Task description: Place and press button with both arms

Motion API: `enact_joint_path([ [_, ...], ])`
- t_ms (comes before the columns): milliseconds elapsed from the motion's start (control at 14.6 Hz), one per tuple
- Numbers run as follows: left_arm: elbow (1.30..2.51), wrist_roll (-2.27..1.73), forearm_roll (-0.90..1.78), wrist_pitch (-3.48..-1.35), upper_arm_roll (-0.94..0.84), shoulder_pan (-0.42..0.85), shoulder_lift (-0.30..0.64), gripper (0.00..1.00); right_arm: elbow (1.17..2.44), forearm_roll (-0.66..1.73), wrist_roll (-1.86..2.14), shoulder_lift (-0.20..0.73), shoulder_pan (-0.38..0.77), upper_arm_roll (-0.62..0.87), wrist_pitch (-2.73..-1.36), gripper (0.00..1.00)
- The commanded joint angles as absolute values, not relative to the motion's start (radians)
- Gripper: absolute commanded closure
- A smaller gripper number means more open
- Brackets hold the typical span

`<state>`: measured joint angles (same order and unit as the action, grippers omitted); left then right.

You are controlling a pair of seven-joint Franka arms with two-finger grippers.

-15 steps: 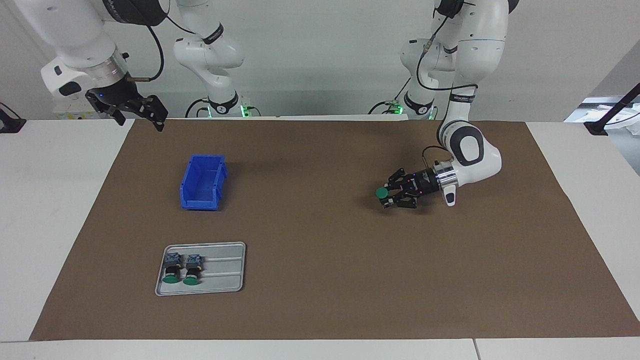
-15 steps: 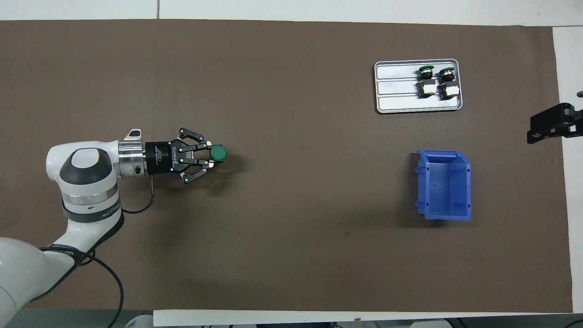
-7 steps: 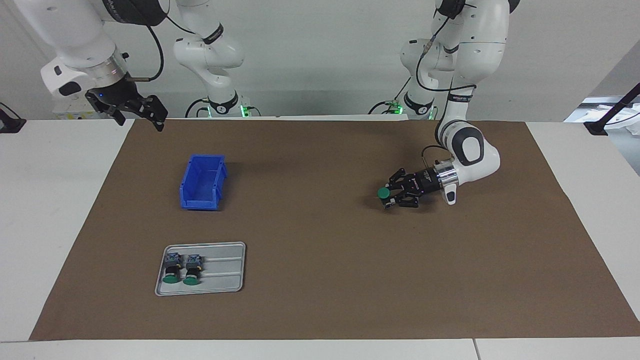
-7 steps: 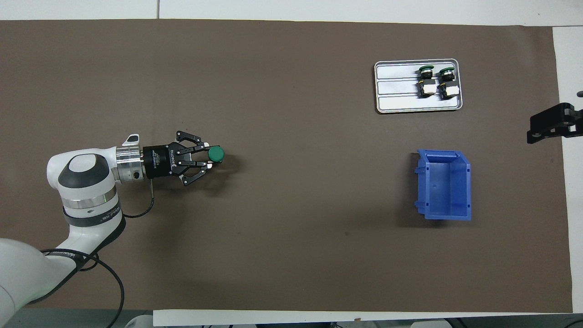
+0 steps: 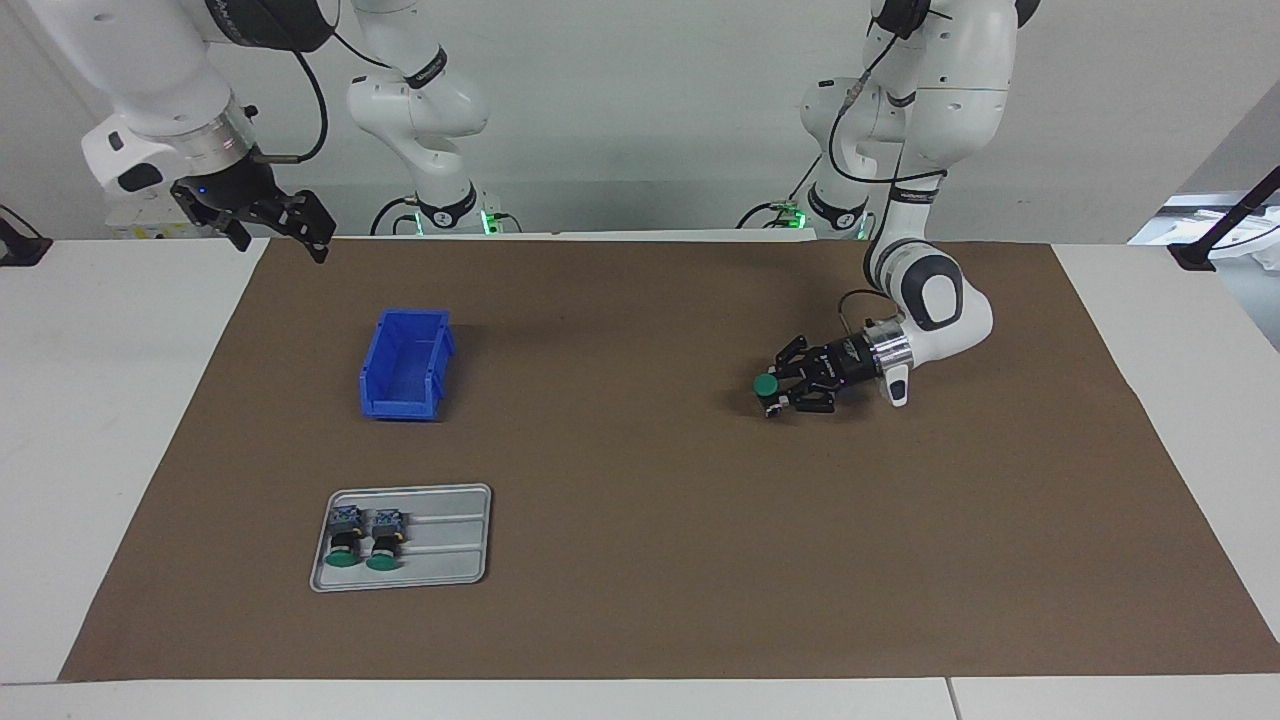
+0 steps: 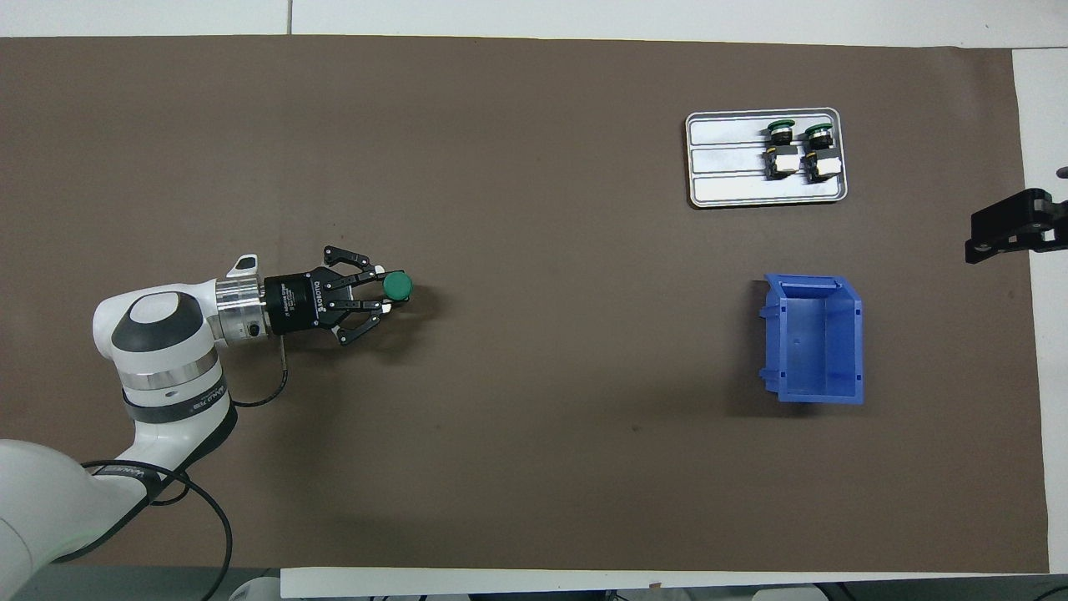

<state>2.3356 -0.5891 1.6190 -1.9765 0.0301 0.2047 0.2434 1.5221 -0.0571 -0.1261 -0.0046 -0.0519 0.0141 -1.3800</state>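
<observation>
My left gripper (image 5: 772,396) is shut on a button (image 5: 765,385) with a green cap, held upright and low at the brown mat toward the left arm's end of the table. The overhead view shows the same gripper (image 6: 386,297) and the green cap (image 6: 398,285) at its fingertips. I cannot tell whether the button's body touches the mat. Two more identical buttons (image 5: 364,538) lie side by side in a grey tray (image 5: 440,560), also seen from overhead (image 6: 799,148). My right gripper (image 5: 270,228) waits open and empty, raised over the mat's edge at the right arm's end (image 6: 1010,225).
A blue open bin (image 5: 405,365) stands on the mat, nearer to the robots than the grey tray (image 6: 726,188); from overhead the bin (image 6: 813,338) looks empty. The brown mat (image 5: 640,500) covers most of the white table.
The left arm's wrist has drawn back and sunk slightly, with the button staying in almost the same spot in its grip. The right arm has not moved.
</observation>
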Motion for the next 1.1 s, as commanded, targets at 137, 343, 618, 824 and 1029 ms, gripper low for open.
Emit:
enact_joint_path([
  [137, 2.358, -0.568, 1.644, -1.968, 0.029, 0.204, 0.233, 0.82, 1.545, -0.044, -0.101, -0.023, -0.057, 0.012, -1.381, 0.01],
  [343, 2.362, -0.568, 1.646, -1.977, 0.029, 0.209, 0.233, 0.82, 1.545, -0.044, -0.101, -0.023, -0.057, 0.012, -1.381, 0.01],
  [618, 2.365, -0.566, 1.654, -1.985, 0.029, 0.21, 0.233, 0.81, 1.545, -0.043, -0.101, -0.023, -0.057, 0.012, -1.381, 0.01],
  [824, 2.37, -0.566, 1.654, -1.985, 0.029, 0.21, 0.232, 0.79, 1.545, -0.044, -0.101, -0.023, -0.057, 0.012, -1.381, 0.01],
  [1029, 2.375, -0.566, 1.655, -1.991, 0.028, 0.212, 0.232, 0.78, 1.545, -0.043, -0.101, -0.023, -0.057, 0.012, -1.381, 0.01],
])
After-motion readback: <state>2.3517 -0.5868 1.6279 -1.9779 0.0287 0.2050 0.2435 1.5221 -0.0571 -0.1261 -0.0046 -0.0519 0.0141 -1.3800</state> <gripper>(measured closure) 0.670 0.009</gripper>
